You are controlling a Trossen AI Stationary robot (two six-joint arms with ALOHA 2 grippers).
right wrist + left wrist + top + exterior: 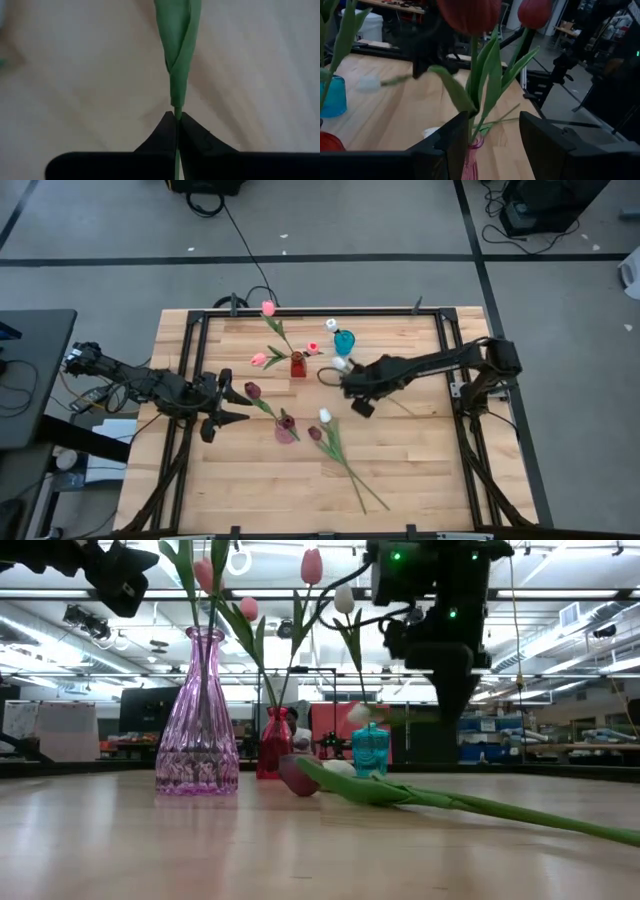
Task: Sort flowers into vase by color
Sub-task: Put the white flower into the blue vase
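Overhead, the wooden table [420,470] carries three vases: a pink vase [286,430] near the middle with maroon tulips [253,390], a red vase [297,365] with pink tulips [268,308], and a teal vase [344,341] with a white tulip [331,324]. Two more flowers lie flat just right of the pink vase, a white one [325,416] and a maroon one [315,434], their long green stems running toward the near edge. The left gripper [238,402] sits just left of the pink vase with its fingers spread. The right gripper [350,383] is beside the teal vase, with a white flower head [341,364] close to it.

From table height, the pink vase [198,720] stands tall and ribbed; the red vase [274,743] and teal vase [370,748] stand behind.

In the left wrist view, the spread fingers [547,137] frame leafy stems under dark red heads [470,14].

In the right wrist view, the fingers [162,137] are pinched closed on a thin green stem [177,60] with a curled leaf.
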